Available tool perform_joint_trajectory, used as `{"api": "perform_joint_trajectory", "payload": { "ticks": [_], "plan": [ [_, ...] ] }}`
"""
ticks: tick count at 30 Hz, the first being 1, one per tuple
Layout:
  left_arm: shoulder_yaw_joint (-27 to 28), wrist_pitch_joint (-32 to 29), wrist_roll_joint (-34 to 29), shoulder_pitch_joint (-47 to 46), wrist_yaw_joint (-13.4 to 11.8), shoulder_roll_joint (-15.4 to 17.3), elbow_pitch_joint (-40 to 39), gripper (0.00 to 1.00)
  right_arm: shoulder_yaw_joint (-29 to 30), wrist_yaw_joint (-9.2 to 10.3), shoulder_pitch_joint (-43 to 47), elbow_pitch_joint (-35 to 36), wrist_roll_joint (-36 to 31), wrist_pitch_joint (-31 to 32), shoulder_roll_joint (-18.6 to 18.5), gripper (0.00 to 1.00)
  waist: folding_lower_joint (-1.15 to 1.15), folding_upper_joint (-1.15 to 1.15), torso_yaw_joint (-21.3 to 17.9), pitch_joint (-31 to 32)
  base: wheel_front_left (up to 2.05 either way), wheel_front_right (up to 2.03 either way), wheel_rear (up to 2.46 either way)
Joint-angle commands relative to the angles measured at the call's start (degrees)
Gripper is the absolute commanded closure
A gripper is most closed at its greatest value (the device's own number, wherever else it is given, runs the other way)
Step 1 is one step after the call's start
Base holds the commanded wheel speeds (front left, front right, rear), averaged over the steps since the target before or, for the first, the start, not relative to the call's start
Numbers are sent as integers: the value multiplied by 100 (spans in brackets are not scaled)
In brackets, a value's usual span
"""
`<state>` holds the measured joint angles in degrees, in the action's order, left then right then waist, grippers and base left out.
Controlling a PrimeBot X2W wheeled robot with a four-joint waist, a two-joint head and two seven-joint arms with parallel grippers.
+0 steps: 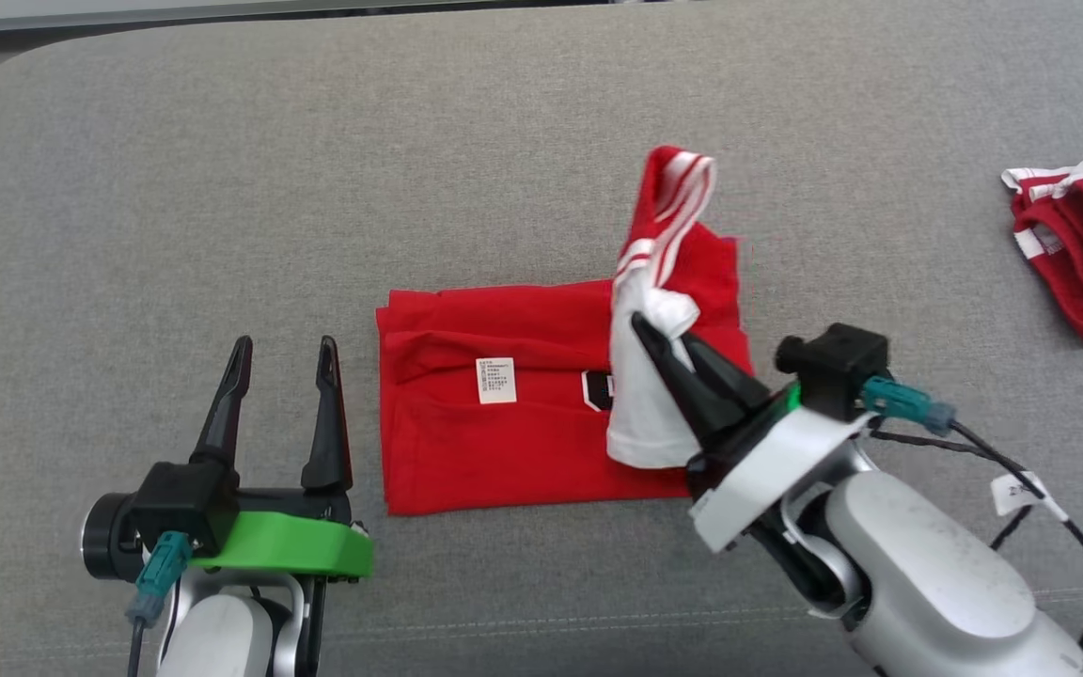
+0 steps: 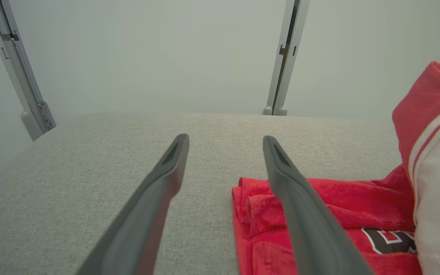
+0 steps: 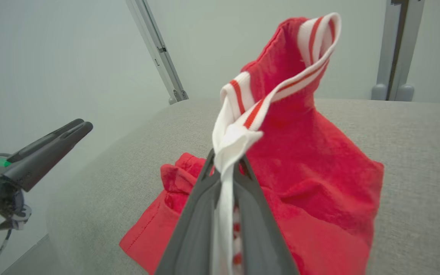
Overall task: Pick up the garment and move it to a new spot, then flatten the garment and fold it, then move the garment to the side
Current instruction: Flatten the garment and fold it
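While the left hand (image 1: 285, 343) hovers open beside the garment (image 1: 504, 442), right hand (image 1: 664, 334) angled leftward, clamped on its white sleeve (image 1: 645, 423).

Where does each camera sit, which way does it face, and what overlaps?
Head view: on the head, looking forward and down at the red garment on the grey cushion; the open left gripper and right gripper show.
Left wrist view: on the left wrist, along its own open fingers, across the cushion toward a pale wall.
Right wrist view: on the right wrist, along its shut fingers, pinching the garment's raised white sleeve.
Shared: the garment, in all three.
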<state>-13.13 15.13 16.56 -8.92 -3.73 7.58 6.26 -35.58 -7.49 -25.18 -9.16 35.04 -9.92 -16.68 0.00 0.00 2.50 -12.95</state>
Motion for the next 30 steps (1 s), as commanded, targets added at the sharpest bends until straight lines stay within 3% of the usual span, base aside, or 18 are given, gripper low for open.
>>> {"api": "perform_joint_trajectory", "payload": {
  "ticks": [1,6,17,18,24,30],
  "plan": [
    [3,1,-26,-114,29,-36,11,0,-169,1,-147,-83,36,53,107,100,0,0,107,-38,0,0,0],
    [-34,0,-39,-155,62,-82,36,0,-702,1,-492,-536,213,36,447,100,0,0,314,-104,0,0,0],
    [-87,0,-87,-258,134,-232,86,0,-1194,1,-1043,-1745,542,-287,1001,100,0,0,669,-213,0,0,0],
    [-63,0,-91,-239,135,-249,98,0,-1270,1,-1118,-1874,650,-411,1077,0,0,0,689,-234,0,0,0],
    [27,0,-138,-183,135,-255,107,0,-1388,1,-1187,-1365,933,-520,911,0,0,0,595,-245,0,0,0],
    [136,0,-226,-224,142,-155,77,0,-128,1,-606,-201,492,-521,543,0,0,0,436,-163,0,0,0]
  ]
}}
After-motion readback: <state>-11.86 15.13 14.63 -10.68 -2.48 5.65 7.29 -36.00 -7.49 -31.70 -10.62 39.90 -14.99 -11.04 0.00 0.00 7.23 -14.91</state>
